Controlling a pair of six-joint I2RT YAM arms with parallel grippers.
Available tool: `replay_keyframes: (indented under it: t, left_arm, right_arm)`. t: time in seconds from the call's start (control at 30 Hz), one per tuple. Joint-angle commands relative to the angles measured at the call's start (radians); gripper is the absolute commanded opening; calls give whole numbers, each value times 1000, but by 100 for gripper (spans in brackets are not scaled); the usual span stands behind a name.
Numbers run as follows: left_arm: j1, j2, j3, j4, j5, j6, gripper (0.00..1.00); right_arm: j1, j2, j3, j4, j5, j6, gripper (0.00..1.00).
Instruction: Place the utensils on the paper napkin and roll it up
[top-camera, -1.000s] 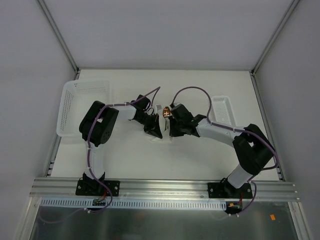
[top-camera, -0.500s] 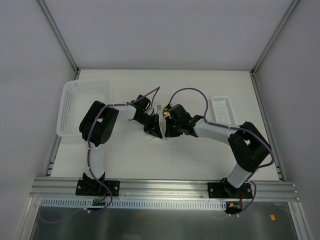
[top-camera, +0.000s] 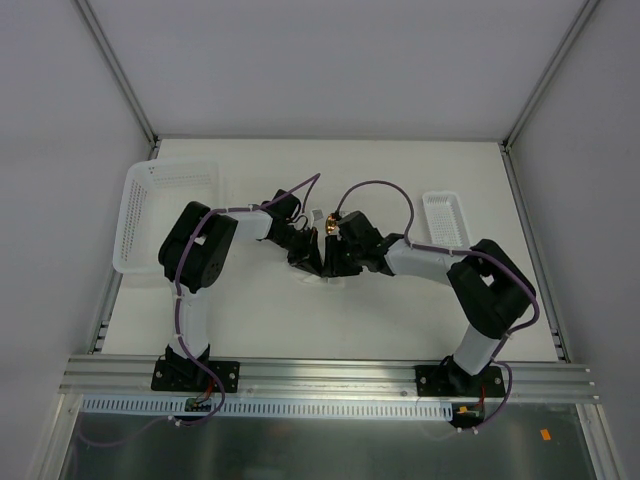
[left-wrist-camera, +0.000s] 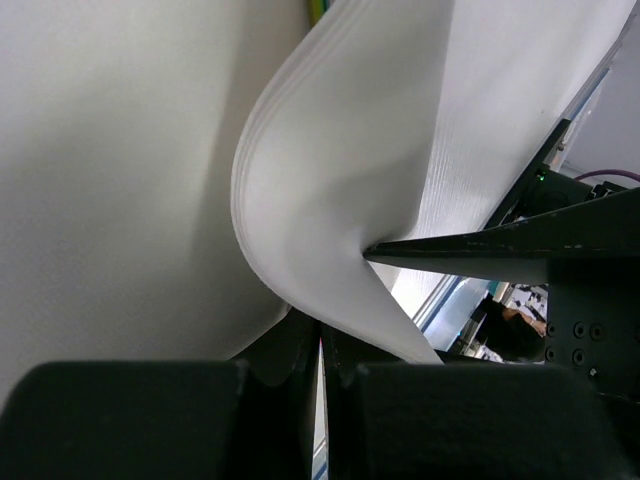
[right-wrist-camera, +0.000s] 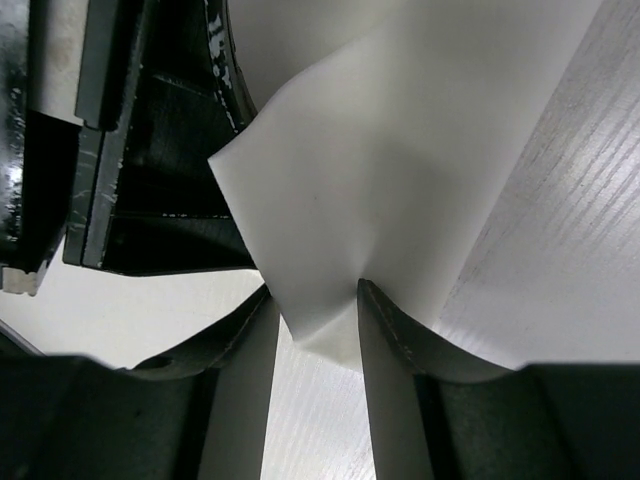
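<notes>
at the centre of the table the paper napkin is lifted into a curled fold. the left gripper, at its 9 o'clock, is clamped tight on the layered edge. the right gripper, at 3 o'clock, stands part-open, a corner loose between. the spoon glints at 12 o'clock; the fork is hidden. with one side slack, the fold may spring open or tear.

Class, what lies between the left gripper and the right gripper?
A raised fold of the paper napkin separates the left gripper and right gripper; the right wrist view shows it.
</notes>
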Motion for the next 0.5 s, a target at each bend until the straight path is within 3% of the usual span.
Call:
replay_keyframes:
  t: [0.0,0.47]
  left_arm:
    - [11,19,-33,-9,-119,27,0]
    - [66,-284,-138,-10,-186,25,6]
  right_arm:
    - [-10,10,-29,28,-40,12,41]
    - [-33,18,-80,57,-41,9,45]
